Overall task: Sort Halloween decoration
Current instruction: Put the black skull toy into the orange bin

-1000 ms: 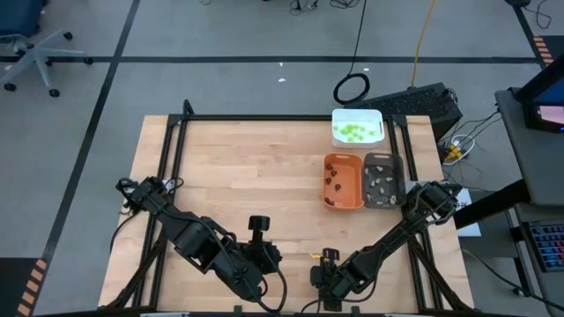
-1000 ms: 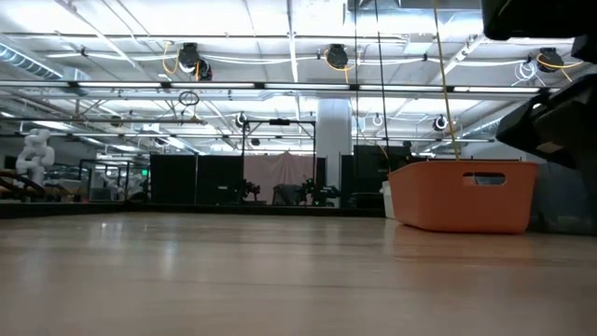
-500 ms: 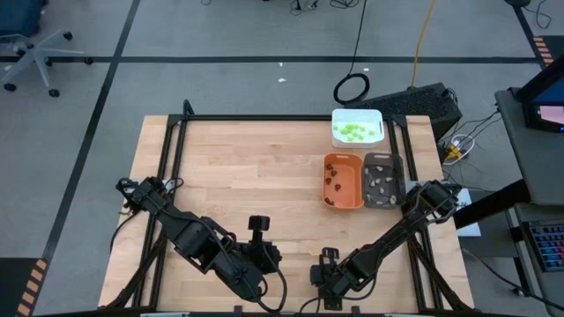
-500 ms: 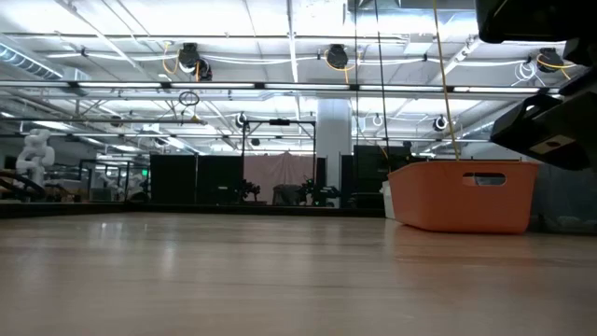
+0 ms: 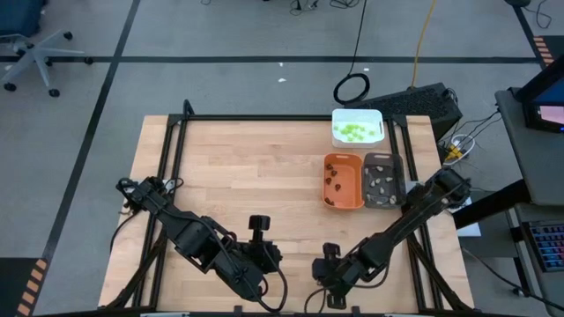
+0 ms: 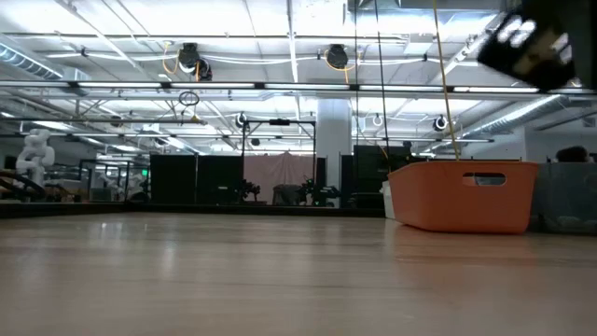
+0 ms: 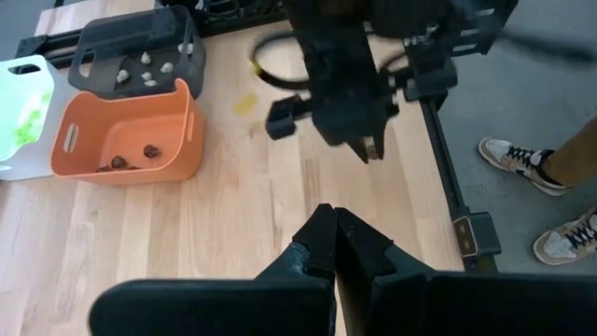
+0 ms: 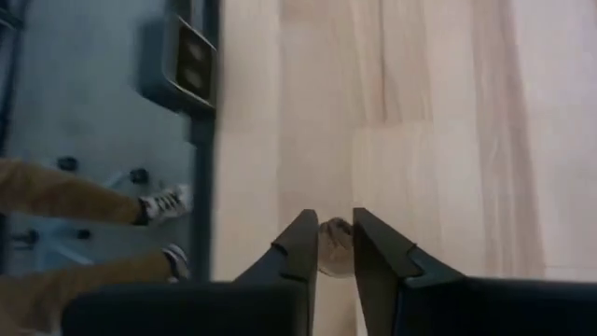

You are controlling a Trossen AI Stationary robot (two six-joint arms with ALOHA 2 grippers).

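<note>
The right tool (image 8: pixel 334 250) was at the near edge of the surface (image 5: pixel 238 176), its two fingers drawn narrow on a small pale beige-grey piece (image 8: pixel 334 247) held between the tips. The left tool (image 7: pixel 334 233) waited just beside it at the same near edge, fingers pressed together and holding nothing. In the judged step, carrying the piece to its bin, the grip was best left unchanged and the arm raised enough to pass over the bin walls before any sideways travel. The piece looked rounded and squat in the right wrist view; no long axis or pointing direction could be made out, so orientation seemed to need no correction before release. Farther across, on the right side of the surface, the orange tray (image 5: pixel 342 180) held dark brown pieces (image 5: pixel 332 183), and the grey tray (image 5: pixel 383 180), touching it, held pale pieces (image 5: pixel 381 185) matching the held one, which made it the likely target. Beyond these, the white tray (image 5: pixel 357 127) held lime-green pieces (image 5: pixel 352 132). Release was best made low over the grey tray's middle.
</note>
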